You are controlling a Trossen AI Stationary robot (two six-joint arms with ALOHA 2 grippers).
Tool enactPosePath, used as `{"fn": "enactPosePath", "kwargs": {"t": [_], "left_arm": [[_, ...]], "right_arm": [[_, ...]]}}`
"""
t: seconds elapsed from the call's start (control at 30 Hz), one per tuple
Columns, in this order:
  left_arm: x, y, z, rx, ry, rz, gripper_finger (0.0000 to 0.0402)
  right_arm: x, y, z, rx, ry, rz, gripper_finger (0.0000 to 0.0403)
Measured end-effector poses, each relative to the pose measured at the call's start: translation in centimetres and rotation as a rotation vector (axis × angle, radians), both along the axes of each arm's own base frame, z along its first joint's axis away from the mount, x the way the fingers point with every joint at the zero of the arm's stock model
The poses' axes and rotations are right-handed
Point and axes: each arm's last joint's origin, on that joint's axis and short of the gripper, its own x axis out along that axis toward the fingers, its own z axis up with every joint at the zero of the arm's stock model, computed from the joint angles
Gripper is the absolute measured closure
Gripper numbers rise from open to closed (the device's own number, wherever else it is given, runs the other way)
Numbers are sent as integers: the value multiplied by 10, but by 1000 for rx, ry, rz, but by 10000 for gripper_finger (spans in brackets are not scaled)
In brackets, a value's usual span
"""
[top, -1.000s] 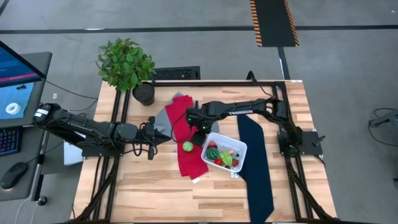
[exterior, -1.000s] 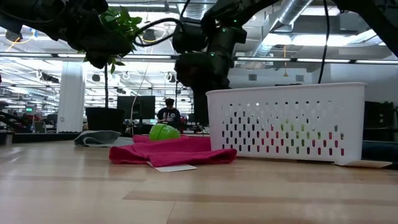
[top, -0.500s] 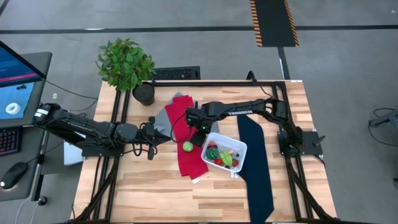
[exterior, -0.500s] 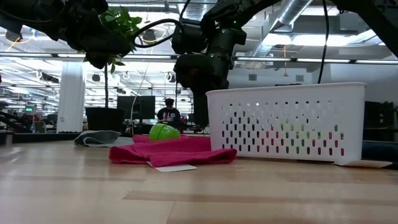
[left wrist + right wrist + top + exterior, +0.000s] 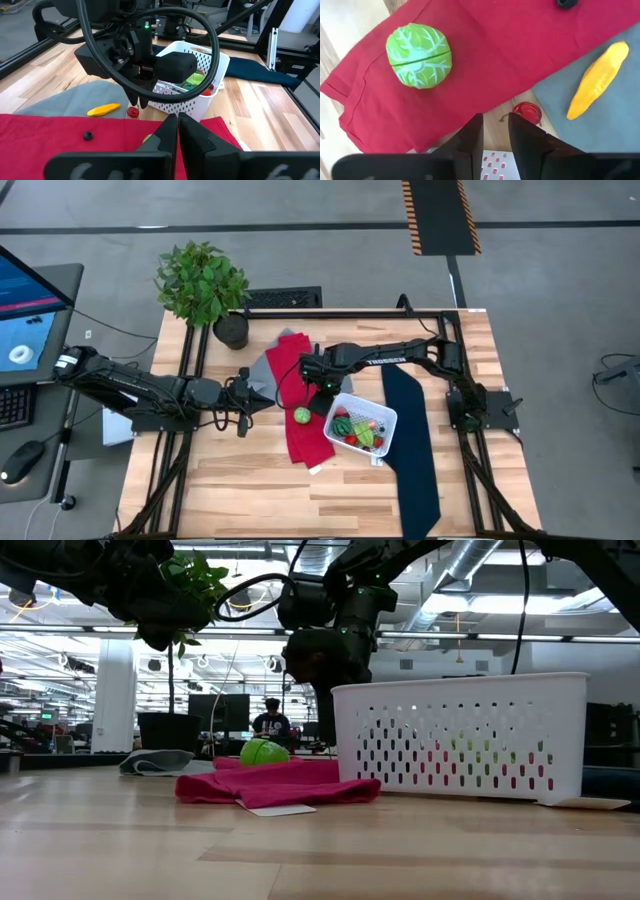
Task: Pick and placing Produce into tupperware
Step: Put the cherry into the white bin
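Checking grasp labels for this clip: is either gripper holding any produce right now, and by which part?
Nothing is held. The right gripper hangs over the small red piece with nothing between its fingers; the left gripper is shut on nothing.

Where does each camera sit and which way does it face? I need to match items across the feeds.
High view: overhead, straight down on the table; both arms show, left gripper, right gripper.
Low view: tabletop height, level across toward the room; the white tub fills its right, arms overhead.
Left wrist view: looks past its own shut fingers at the tub and the right arm.
Right wrist view: looks down past its own fingers at the red cloth.
Shared: the green cabbage; the yellow piece.
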Motion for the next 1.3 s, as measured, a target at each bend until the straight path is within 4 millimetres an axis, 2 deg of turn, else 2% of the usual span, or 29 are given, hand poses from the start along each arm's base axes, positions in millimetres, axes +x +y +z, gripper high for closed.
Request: {"fn": "enactPosePath", "kwargs": {"t": [0.27, 0.5, 0.77, 0.87, 1.13, 1.3], "left_arm": [[0, 0, 0, 0, 0, 0, 395], [0, 0, 0, 0, 0, 0, 395], [0, 0, 0, 0, 1, -1, 395], [0, 0, 0, 0, 1, 0, 395], [-1, 0, -2, 5, 21, -1, 395], [-1, 0, -3, 9, 36, -1, 395]], "right_arm": [[0, 1, 0, 29, -3, 7, 311], [-2, 1, 0, 34, 9, 35, 386], [-2, 0, 0, 16, 8, 36, 392], [-3, -1, 0, 16, 16, 32, 366], [-9, -18, -1, 15, 67, -11, 218], [-8, -25, -1, 12, 42, -32, 169]]}}
